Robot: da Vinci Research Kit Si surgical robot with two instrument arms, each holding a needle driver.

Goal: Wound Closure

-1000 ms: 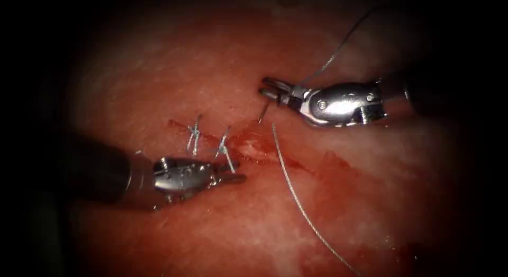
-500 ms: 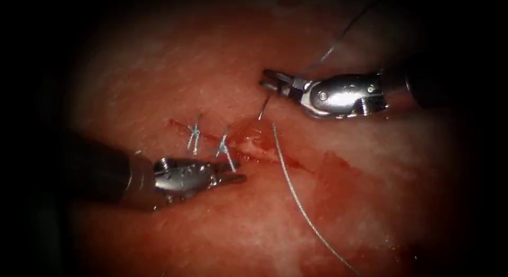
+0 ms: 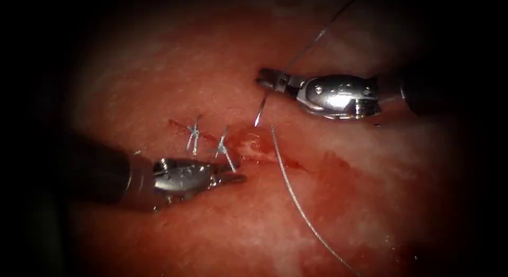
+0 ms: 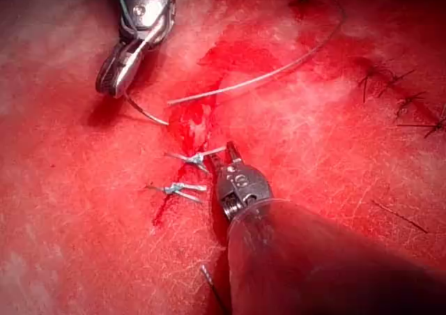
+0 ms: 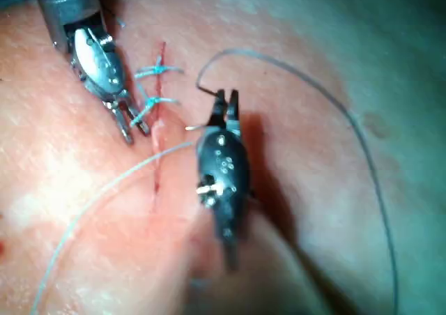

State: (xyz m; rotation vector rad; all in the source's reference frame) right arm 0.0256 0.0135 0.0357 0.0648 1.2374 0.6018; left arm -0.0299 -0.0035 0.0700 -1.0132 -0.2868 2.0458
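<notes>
My right tool (image 3: 263, 78) is on the right of the cut (image 3: 288, 161), its jaws shut on the curved needle (image 3: 260, 108) near its thread end. The needle slants down and its tip meets the tissue (image 3: 159, 70) at the cut's right edge; how deep it goes I cannot tell. One length of thread (image 3: 301, 208) trails from beside the tip, another rises from the jaws. My left tool (image 3: 238, 171) rests left of the cut, open and holding nothing. The left wrist view shows the needle (image 4: 146, 114) under the right tool (image 4: 117, 78), with my left tool (image 4: 224, 151) nearby. The right wrist view shows both tools (image 5: 226, 95) (image 5: 136, 128).
Two knotted stitches (image 3: 193, 134) (image 3: 223, 147) with short cut ends cross the cut just beyond the left tool's jaws. Red fluid (image 3: 254, 139) wets a raised bit of tissue at the cut below the needle tip. Older dark stitches (image 4: 411, 106) lie off to one side.
The right tool has shifted slightly up and left and turned, swinging the needle tip down and left to the cut's edge. The tissue there now bulges. The left tool has not moved.
</notes>
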